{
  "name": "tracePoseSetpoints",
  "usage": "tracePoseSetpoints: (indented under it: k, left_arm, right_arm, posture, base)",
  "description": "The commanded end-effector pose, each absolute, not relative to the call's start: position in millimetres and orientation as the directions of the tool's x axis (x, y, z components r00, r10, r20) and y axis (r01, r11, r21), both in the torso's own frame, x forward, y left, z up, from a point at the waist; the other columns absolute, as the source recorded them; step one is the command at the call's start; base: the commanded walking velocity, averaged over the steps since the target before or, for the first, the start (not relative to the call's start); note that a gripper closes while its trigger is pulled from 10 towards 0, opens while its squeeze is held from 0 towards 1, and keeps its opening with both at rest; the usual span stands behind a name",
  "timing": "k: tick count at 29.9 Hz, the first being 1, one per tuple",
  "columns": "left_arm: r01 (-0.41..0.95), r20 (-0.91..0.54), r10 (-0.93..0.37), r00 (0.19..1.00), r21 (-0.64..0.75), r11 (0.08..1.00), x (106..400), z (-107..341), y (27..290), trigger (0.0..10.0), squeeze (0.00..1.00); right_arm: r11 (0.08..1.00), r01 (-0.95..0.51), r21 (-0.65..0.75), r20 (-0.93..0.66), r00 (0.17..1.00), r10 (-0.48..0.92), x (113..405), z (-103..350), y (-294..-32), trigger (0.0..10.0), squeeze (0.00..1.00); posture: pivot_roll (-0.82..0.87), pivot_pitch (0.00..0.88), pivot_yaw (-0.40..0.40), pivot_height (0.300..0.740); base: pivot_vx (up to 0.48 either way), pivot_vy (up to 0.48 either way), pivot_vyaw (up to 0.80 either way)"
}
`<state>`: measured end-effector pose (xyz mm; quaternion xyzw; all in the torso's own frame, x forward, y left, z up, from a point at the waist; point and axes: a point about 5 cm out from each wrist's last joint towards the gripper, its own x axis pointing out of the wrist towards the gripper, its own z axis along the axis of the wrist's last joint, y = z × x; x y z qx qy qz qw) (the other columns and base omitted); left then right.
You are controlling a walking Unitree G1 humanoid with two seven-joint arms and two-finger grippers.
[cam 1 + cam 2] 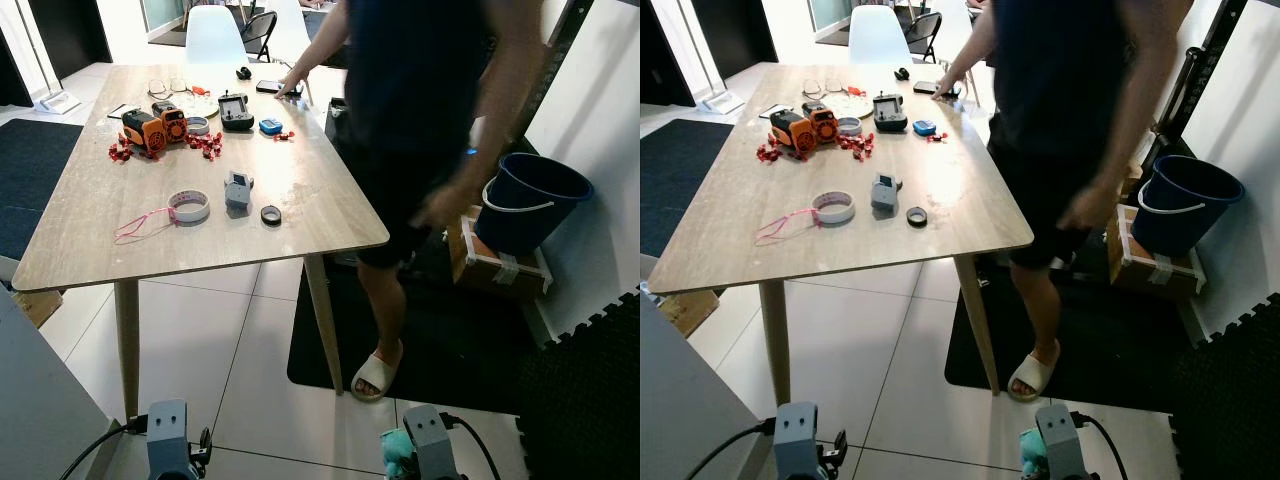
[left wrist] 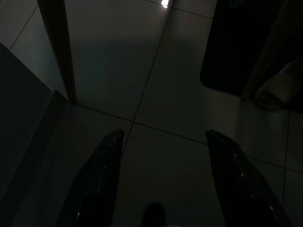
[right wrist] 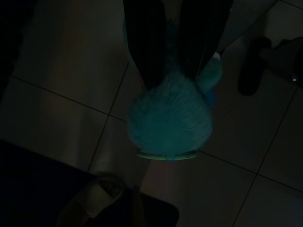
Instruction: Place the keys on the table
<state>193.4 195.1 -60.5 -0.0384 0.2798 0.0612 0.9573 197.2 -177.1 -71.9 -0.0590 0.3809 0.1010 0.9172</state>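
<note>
While hanging low, right gripper (image 3: 173, 71) pinching teal pompom keys (image 3: 170, 120)

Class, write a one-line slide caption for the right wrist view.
Right gripper fingers shut on a fluffy teal keychain above the tiled floor.

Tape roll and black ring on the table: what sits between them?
A small grey boxy gadget stands between the white tape roll and the black ring, seen in both eye views.
</note>
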Motion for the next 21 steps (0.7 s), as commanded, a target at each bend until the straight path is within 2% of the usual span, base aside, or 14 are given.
tracePoseSetpoints:
  k: [1,21]
  left_arm:
    - [-0.132,-0.556,0.082,0.827,-0.049,0.990,187.6,-64.6,189.5,10.0,0.00]
    - [-0.120,-0.553,0.076,0.829,-0.044,0.992,188.1,-64.2,188.6,10.0,0.00]
  right_arm:
    - [0.975,-0.218,-0.030,-0.728,0.673,0.128,191.7,-75.2,-179.3,10.0,0.00]
    - [0.975,-0.218,-0.036,-0.729,0.673,0.124,191.1,-75.2,-180.7,10.0,0.00]
  posture:
    - [0.05,0.061,-0.055,0.740]
    - [0.04,0.051,-0.050,0.740]
  base:
    - [0.000,0.000,0.00]
    - [0.000,0.000,0.00]
